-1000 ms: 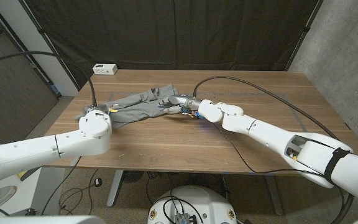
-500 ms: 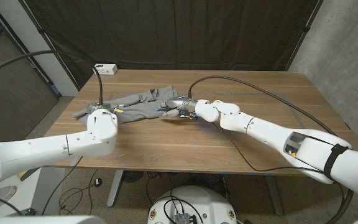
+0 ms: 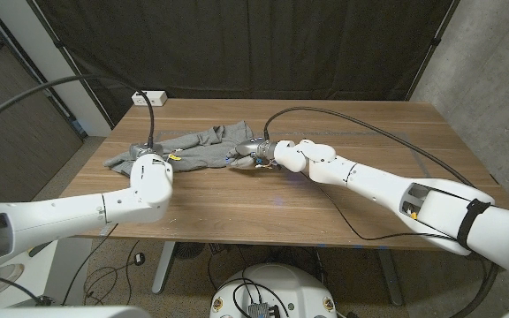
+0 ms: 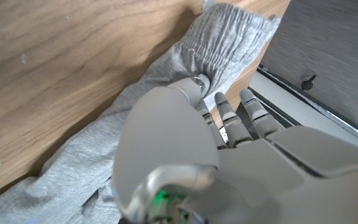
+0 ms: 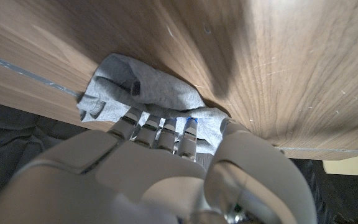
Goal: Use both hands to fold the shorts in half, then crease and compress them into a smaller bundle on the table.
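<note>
The grey shorts (image 3: pixel 197 150) lie stretched out on the far left part of the wooden table (image 3: pixel 325 203), running from its left edge toward the middle. My left hand (image 3: pixel 141 155) is at their left end. In the left wrist view its thumb lies over the grey cloth (image 4: pixel 166 68) just below the elastic waistband, at the table's edge. My right hand (image 3: pixel 253 155) holds the right end. Seen from the right wrist, its fingers (image 5: pixel 160 134) curl into a bunched fold of the fabric (image 5: pixel 148 84) against the wood.
A small white box (image 3: pixel 149 97) sits at the table's far left corner. A black cable (image 3: pixel 352 119) loops over the table from my right arm, and another rises from my left wrist. A black curtain hangs behind the table.
My left hand has barely moved and is still at the shorts' left end. My right hand has lowered a little toward the table.
</note>
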Available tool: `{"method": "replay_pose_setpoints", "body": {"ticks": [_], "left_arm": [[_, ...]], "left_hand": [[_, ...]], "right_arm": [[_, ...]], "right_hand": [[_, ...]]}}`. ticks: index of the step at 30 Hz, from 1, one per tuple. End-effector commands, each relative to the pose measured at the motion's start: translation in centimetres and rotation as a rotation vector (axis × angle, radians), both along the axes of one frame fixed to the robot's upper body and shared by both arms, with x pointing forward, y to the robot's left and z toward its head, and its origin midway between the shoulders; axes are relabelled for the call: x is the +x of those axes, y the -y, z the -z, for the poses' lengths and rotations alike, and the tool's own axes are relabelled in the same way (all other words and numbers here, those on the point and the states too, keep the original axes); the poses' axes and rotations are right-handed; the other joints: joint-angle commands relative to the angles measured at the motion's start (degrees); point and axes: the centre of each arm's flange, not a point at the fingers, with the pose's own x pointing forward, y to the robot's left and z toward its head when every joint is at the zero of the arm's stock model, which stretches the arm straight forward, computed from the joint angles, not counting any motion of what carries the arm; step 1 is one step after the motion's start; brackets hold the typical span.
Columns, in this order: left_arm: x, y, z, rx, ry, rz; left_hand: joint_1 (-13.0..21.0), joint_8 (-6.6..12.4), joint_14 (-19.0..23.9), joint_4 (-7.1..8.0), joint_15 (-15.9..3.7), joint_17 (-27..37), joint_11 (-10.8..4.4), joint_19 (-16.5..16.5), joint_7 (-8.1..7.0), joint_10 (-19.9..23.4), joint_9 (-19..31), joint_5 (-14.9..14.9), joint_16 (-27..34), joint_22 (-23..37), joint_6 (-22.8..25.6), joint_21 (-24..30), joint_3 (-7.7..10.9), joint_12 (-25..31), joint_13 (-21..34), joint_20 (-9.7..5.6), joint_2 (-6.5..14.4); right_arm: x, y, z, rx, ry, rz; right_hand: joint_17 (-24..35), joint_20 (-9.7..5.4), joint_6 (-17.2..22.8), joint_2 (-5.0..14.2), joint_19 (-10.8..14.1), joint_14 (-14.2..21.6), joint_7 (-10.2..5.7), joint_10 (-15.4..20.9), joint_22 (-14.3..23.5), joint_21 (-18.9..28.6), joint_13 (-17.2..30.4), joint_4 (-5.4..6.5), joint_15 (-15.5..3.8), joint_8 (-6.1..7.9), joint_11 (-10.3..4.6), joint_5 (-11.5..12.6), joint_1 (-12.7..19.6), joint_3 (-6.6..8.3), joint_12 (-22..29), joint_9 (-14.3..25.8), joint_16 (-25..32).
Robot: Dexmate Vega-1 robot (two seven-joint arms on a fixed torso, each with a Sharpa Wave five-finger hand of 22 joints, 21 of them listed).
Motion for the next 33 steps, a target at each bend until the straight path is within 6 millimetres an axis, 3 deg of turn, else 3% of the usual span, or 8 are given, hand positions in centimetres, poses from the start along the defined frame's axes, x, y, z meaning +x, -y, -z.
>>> {"method": "replay_pose_setpoints", "body": {"ticks": [1, 15, 21, 22, 24, 27, 30, 33], "left_arm": [[0.4, 1.3, 0.2, 0.213, 0.034, 0.025], [-0.5, 1.7, -1.1, 0.496, -0.043, 0.104], [-1.3, 1.6, -1.7, 0.421, -0.094, 0.108], [-1.3, 1.7, -1.7, 0.418, -0.128, 0.094], [-1.2, 1.7, -1.7, 0.386, -0.189, 0.064], [-1.2, 1.6, -2.0, 0.318, -0.26, 0.022], [-1.4, 1.2, -2.5, 0.252, -0.294, -0.002], [-1.6, 1.0, -2.9, 0.189, -0.322, -0.024]], "left_hand": [[-1.3, 1.61, 2.9, 0.0, -7.39, 0.1, -1.04, 0.5, -0.82, 2.0, 1.1, -0.8, 0.2, -0.1, 2.6, 0.8, -0.2, 0.6, 0.5, -1.15, 0.0], [-4.1, 5.67, 7.1, 2.31, -10.05, 0.9, -2.73, 1.0, -3.33, 5.0, 4.3, -4.1, 0.8, -0.3, 4.9, 2.3, 0.79, 1.2, 3.0, -2.8, 1.3], [-4.1, 7.36, 6.3, 1.33, -10.18, 0.8, -2.81, 0.8, -3.71, 6.1, 5.6, -4.9, -0.1, -0.3, 5.3, 2.8, 0.77, 1.6, 4.0, -3.04, -0.4], [-5.0, 6.94, 5.4, 0.44, -10.16, 1.0, -2.69, 1.0, -4.91, 5.8, 5.3, -5.6, -0.2, -0.4, 3.5, 3.2, -1.59, 1.1, 4.4, -3.31, -2.1], [-10.9, 2.06, 0.5, 0.71, -9.13, 0.8, -2.79, 0.2, -6.45, -0.9, 3.6, -5.6, -1.0, -1.1, -6.8, 3.2, -8.71, -2.8, 4.3, -2.59, -4.9], [-17.3, -4.07, -5.6, 0.72, -7.1, 0.5, -1.94, -1.9, -8.18, -9.6, 0.7, -4.7, -1.6, -1.7, -15.0, 2.2, -15.21, -5.7, 3.7, -1.28, -8.5], [-22.7, -9.04, -9.1, 1.79, -5.16, 0.5, -1.18, -3.6, -7.81, -14.8, -1.1, -3.8, -1.6, -1.8, -21.7, 1.0, -19.58, -5.9, 3.2, 0.22, -11.1], [-24.3, -10.0, -10.3, 2.27, -4.03, 0.5, -0.21, -4.3, -6.85, -16.0, -1.4, -3.5, -1.6, -1.8, -23.0, 0.5, -20.81, -5.8, 3.0, 1.0, -11.8]], "right_arm": [[0.7, 0.7, 0.2, -0.017, 0.007, 0.029], [1.0, 1.2, 0.4, 0.017, 0.012, 0.0], [1.1, 1.4, 0.2, 0.032, 0.013, -0.018], [1.1, 1.4, 0.2, 0.031, 0.025, -0.021], [1.1, 1.3, 0.1, 0.032, 0.022, -0.025], [1.1, 1.4, 0.1, 0.033, 0.034, -0.028], [1.1, 1.4, 0.0, 0.029, 0.031, -0.029], [1.0, 1.4, -0.1, 0.039, 0.04, -0.039]], "right_hand": [[0.1, -0.29, 1.0, -0.01, 0.3, 0.8, 0.19, 1.1, 0.2, 0.3, 0.4, 0.19, -3.55, 0.39, 0.23, 0.6, -0.7, 0.47, 0.4, 0.3, 0.2], [-0.1, -0.4, 1.0, -0.15, 0.5, 0.6, 0.21, 0.7, 0.2, 0.4, 0.4, 0.1, -3.38, 0.2, 0.4, 0.7, -1.3, 0.79, 0.1, 0.2, 0.0], [-0.2, -0.4, 0.9, -0.22, 0.6, 0.6, 0.15, 0.6, 0.2, 0.5, 0.4, -0.03, -3.38, 0.08, 0.29, 0.8, -1.4, 0.99, 0.0, 0.2, -0.1], [-0.2, -0.36, 0.9, -0.22, 0.6, 0.6, 0.17, 0.6, 0.2, 0.5, 0.4, -0.05, -3.38, 0.07, 0.27, 0.8, -1.4, 1.02, 0.0, 0.2, -0.1], [-0.2, -0.34, 0.8, -0.23, 0.8, 0.7, 0.09, 0.6, 0.2, 0.5, 0.4, -0.12, -3.37, 0.0, 0.29, 0.9, -1.4, 1.13, 0.0, 0.2, -0.1], [-0.3, -0.37, 0.8, -0.24, 0.8, 0.7, 0.0, 0.6, 0.2, 0.6, 0.4, -0.2, -3.38, -0.07, 0.23, 0.9, -1.5, 1.27, -0.1, 0.2, -0.2], [-0.3, -0.39, 0.7, -0.25, 0.9, 0.8, -0.08, 0.6, 0.2, 0.6, 0.4, -0.28, -3.36, -0.15, 0.2, 1.0, -1.5, 1.41, -0.1, 0.2, -0.2], [-0.4, -0.35, 0.6, -0.25, 1.0, 0.8, -0.08, 0.6, 0.2, 0.6, 0.4, -0.36, -3.44, -0.2, 0.14, 1.0, -1.5, 1.56, -0.1, 0.2, -0.3]]}}
